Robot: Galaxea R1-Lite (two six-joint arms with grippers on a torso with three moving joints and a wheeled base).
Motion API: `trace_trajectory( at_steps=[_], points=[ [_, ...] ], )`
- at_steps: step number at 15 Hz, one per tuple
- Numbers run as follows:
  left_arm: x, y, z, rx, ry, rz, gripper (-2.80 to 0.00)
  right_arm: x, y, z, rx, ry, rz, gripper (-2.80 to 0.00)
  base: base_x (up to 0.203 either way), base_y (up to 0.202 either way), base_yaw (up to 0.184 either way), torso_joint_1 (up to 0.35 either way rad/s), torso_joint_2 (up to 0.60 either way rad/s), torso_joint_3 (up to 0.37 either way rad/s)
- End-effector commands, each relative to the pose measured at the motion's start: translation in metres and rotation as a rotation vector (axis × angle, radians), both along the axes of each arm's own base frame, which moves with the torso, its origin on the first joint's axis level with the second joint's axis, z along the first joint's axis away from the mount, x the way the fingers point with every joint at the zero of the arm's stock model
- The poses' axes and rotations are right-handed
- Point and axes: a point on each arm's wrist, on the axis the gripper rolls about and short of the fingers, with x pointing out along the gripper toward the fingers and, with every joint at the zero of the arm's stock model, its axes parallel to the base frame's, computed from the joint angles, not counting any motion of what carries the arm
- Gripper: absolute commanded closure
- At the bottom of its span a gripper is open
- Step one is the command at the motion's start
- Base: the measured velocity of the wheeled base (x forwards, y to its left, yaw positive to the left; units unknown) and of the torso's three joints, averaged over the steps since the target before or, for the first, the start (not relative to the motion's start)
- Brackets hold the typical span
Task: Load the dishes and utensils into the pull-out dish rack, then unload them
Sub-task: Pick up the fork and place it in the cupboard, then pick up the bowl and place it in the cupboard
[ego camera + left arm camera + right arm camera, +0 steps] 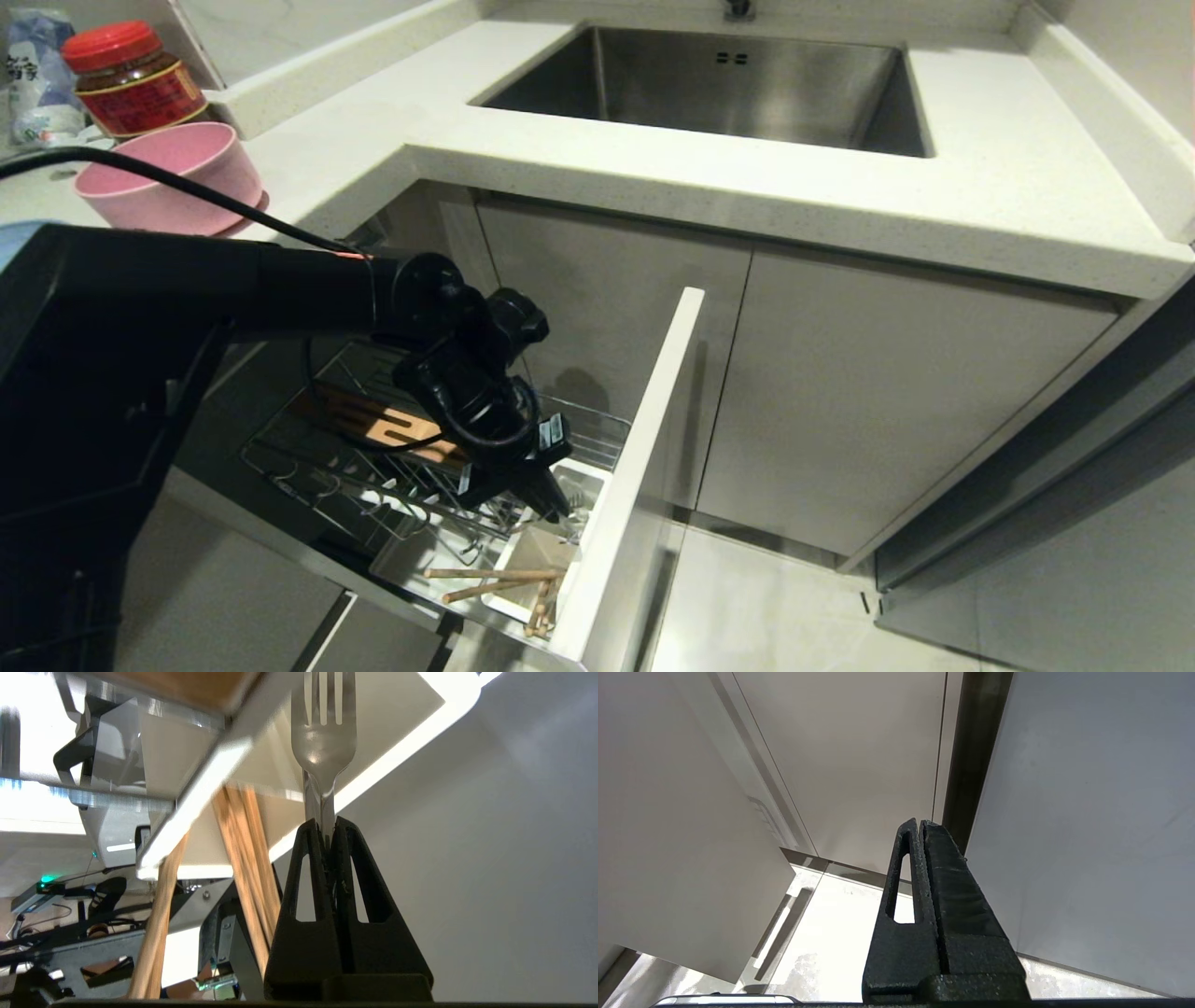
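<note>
My left gripper reaches down into the pull-out dish rack, right over its white utensil bin. In the left wrist view this gripper is shut on the handle of the silver fork, tines pointing away toward the bin's rim. The wooden chopsticks lean in the bin, also seen as chopsticks beside my fingers. The pink bowl stands on the counter at the far left. My right gripper is shut and empty, parked facing cabinet fronts.
The rack's white front panel stands out to the right of the bin. A wooden strip lies in the basket. The steel sink is set in the counter above. A red-lidded jar stands behind the bowl.
</note>
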Motion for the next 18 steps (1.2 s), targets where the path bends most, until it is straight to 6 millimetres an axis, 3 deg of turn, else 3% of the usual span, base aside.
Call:
trace_trajectory(
  at_steps=[1, 8, 9, 14, 18],
  points=[
    [0.008, -0.004, -0.013, 0.012, 0.028, -0.002, 0.0, 0.002, 0.0, -0.007, 0.0, 0.024, 0.0, 0.0, 0.0, 0.0, 0.0, 0.0, 0.0, 0.0],
    [0.016, 0.004, -0.017, 0.016, 0.022, -0.01, 0.0, 0.002, 0.0, -0.007, 0.0, 0.024, 0.0, 0.0, 0.0, 0.0, 0.0, 0.0, 0.0, 0.0],
    [0.015, 0.005, -0.016, 0.018, 0.025, -0.009, -2.8, 0.002, 0.0, -0.007, 0.0, 0.025, 0.0, 0.0, 0.0, 0.0, 0.0, 0.0, 0.0, 0.0],
    [0.007, 0.009, 0.004, -0.002, -0.016, -0.01, -2.8, 0.002, 0.0, -0.007, 0.0, 0.026, 0.0, 0.0, 0.0, 0.0, 0.0, 0.0, 0.0, 0.0],
    [-0.011, 0.016, 0.039, -0.032, -0.077, -0.01, -2.8, 0.002, 0.0, -0.007, 0.0, 0.024, 0.0, 0.0, 0.0, 0.0, 0.0, 0.0, 0.0, 0.0]
  ],
)
